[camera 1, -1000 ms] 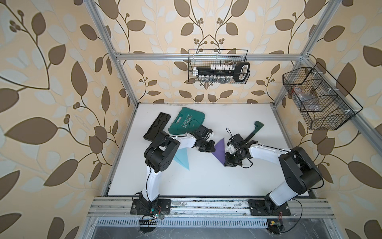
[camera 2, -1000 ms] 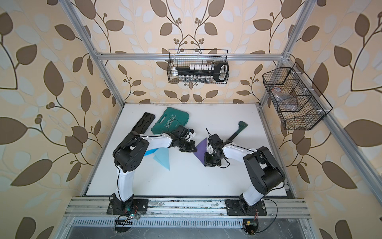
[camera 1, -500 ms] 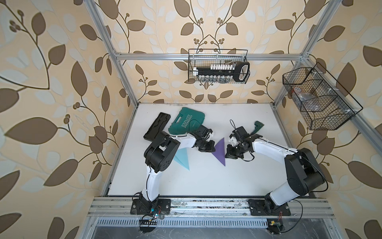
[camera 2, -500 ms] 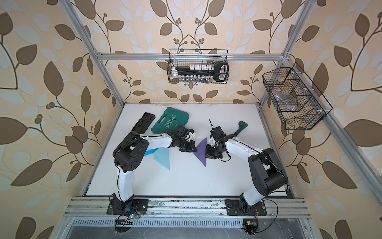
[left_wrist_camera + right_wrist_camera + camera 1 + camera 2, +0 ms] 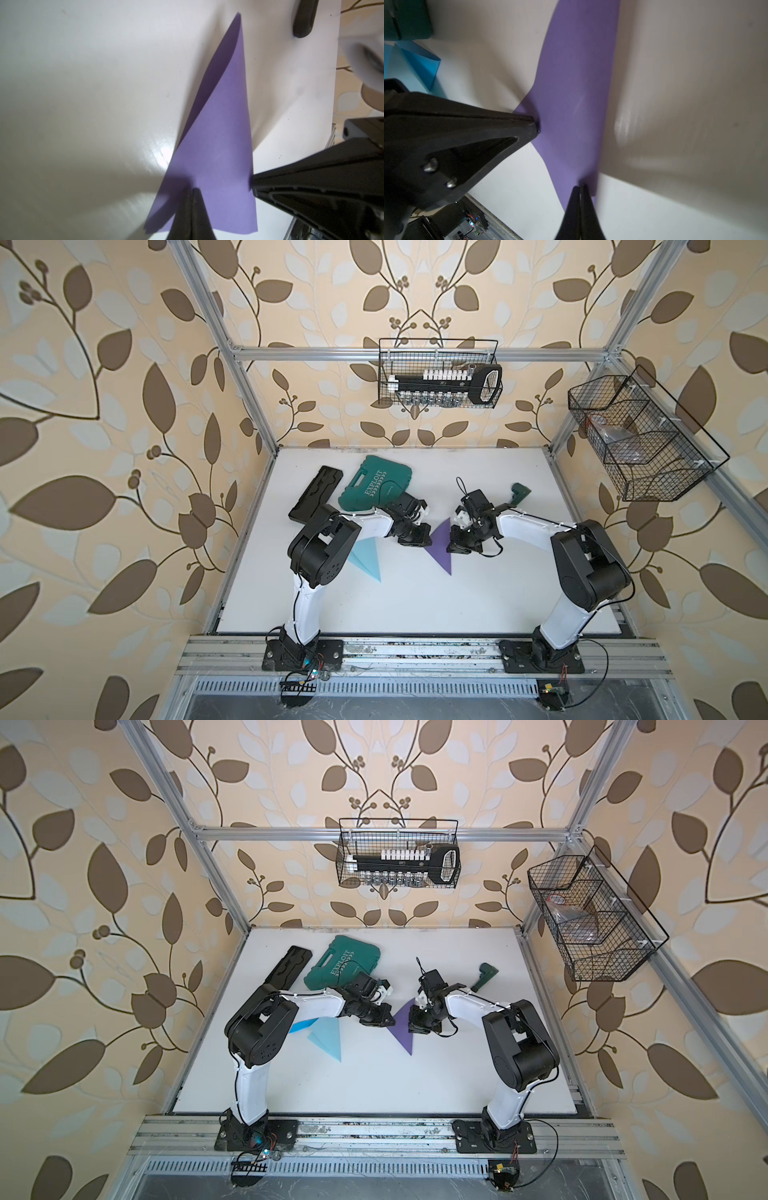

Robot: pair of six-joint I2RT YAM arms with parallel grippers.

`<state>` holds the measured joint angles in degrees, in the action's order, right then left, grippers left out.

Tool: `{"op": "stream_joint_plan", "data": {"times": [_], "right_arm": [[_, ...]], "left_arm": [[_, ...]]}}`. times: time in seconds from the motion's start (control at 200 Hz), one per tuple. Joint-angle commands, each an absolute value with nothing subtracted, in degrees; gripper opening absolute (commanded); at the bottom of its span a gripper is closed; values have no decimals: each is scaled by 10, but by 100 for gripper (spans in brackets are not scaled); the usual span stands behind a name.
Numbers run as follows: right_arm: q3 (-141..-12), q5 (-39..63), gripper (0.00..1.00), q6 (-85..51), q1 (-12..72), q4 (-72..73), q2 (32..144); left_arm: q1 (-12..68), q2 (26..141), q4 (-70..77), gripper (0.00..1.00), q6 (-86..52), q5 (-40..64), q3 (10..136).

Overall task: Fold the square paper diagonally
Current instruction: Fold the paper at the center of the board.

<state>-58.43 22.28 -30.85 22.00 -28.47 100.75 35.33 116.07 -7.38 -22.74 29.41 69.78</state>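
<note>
In both top views the purple paper (image 5: pixel 440 547), folded into a triangle, lies between the left gripper (image 5: pixel 419 538) and the right gripper (image 5: pixel 455 546); left wrist view: left gripper (image 5: pixel 192 190) jaws closed together, tips on the paper; right wrist view: right gripper (image 5: pixel 580 187) jaws pressed together, tips at the paper's edge.

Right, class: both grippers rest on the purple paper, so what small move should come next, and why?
Probably slide the shut right gripper along the folded edge of the purple paper toward its far tip, with the shut left gripper pinning the opposite corner. In the left wrist view the layers gape apart there, so the crease looks unpressed.
</note>
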Motion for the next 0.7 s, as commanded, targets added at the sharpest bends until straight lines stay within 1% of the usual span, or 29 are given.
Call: {"op": "stream_joint_plan", "data": {"times": [0.0, 0.3, 0.545, 0.695], "right_arm": [[-602, 216, 0, -309, 221, -280, 1026], [-599, 212, 0, -304, 222, -278, 1046], [-592, 214, 0, -308, 223, -282, 1047], [-589, 214, 0, -310, 227, -281, 1042]], "left_arm": [[361, 1160, -140, 0, -212, 248, 672], [368, 1126, -110, 0, -218, 256, 650], [399, 1079, -91, 0, -227, 265, 657], [416, 1053, -81, 0, -246, 250, 660]]}}
